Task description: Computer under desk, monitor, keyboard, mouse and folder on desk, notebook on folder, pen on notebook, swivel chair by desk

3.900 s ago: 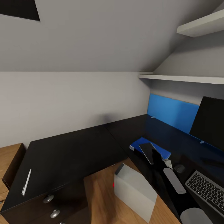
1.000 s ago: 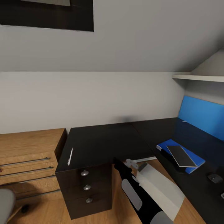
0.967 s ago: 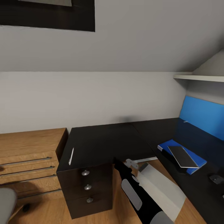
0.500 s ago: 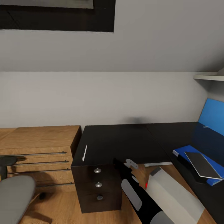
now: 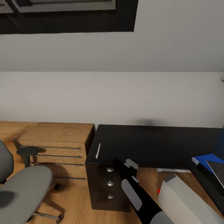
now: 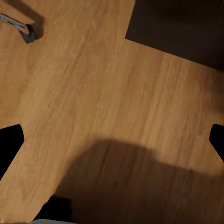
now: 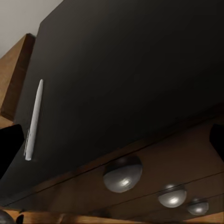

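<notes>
The white pen [image 5: 98,151] lies near the left edge of the black desk [image 5: 137,141], and it shows close in the right wrist view as pen [image 7: 33,119]. My right gripper [image 5: 130,163] hangs open in front of the desk's drawer unit, a little right of the pen and below the desktop edge; its fingers [image 7: 9,145] stand wide apart, empty. The blue folder [image 5: 205,158] with the dark notebook [image 5: 218,169] on it lies at the desk's far right. The grey swivel chair [image 5: 25,186] stands on the floor at left. My left gripper [image 6: 112,142] is open over bare wooden floor.
A wooden dresser [image 5: 56,140] stands between the chair and the desk. Three round knobs [image 5: 109,183] mark the desk's drawers. The white computer tower [image 5: 186,202] sits on the floor under the desk at lower right. A chair caster [image 6: 25,31] shows in the left wrist view.
The camera has turned left: the monitor, keyboard and mouse have left the picture, and the chair and dresser have come in. The right arm has moved left in the picture, from the folder to the drawer unit.
</notes>
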You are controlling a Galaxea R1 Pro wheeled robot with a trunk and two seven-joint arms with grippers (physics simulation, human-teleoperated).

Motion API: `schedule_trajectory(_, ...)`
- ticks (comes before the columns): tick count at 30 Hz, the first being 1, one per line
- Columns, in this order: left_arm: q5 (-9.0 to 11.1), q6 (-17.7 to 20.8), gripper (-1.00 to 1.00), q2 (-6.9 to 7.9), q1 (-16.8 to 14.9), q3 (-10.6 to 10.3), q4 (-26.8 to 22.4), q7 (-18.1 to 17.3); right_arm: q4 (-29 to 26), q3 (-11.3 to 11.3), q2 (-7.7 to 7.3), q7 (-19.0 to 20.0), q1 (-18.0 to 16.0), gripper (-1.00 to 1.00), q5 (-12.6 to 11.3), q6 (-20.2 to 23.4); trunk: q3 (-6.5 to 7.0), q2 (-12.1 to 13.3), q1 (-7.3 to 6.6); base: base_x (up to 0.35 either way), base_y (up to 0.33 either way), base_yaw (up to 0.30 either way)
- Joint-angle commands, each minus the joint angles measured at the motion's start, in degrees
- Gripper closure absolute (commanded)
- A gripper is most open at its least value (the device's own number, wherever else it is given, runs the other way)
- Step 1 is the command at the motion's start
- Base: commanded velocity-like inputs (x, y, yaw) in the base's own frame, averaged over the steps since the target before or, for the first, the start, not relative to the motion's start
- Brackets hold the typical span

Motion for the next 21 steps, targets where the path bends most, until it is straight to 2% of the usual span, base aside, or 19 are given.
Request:
schedule_trajectory(1, 0.56, -0.45, -1.00, 0.06, -0.13, -0.47, -0.08, 0.27, -0.06, 0.20, -0.04, -0.32, -0.05, -1.00, -0.59, -0.35, -0.06, -0.04, 0.00, 0.000, 0.000, 0.286)
schedule_trajectory(21, 0.56, -0.45, -1.00, 0.03, -0.14, -0.54, -0.08, 0.27, -0.14, 0.12, -0.12, -0.36, -0.05, -1.00, -0.59, -0.35, -0.10, -0.04, 0.00, 0.000, 0.000, 0.286)
